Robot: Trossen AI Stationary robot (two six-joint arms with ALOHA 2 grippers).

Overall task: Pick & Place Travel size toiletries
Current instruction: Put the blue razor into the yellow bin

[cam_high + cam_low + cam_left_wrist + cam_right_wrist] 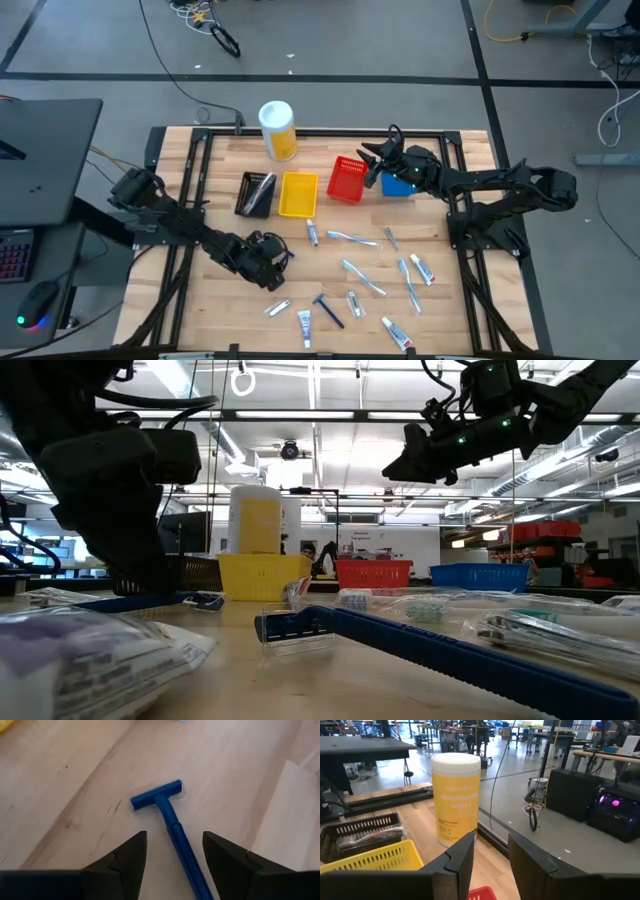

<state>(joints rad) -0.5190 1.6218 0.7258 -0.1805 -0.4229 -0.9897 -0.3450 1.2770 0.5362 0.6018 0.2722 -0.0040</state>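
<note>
1. Blue razor (170,822) lies flat on the wooden table (220,180), its handle running between the left gripper's (174,854) two dark fingers, head pointing away from the wrist.
2. The left gripper (272,262) sits low at the table's front-left part, fingers spread apart, not clamped on the razor.
3. Other tubes and toothbrushes (352,237) lie scattered to its right.
4. The right gripper (372,160) hangs above the red basket (346,180), fingers apart, empty.
</note>
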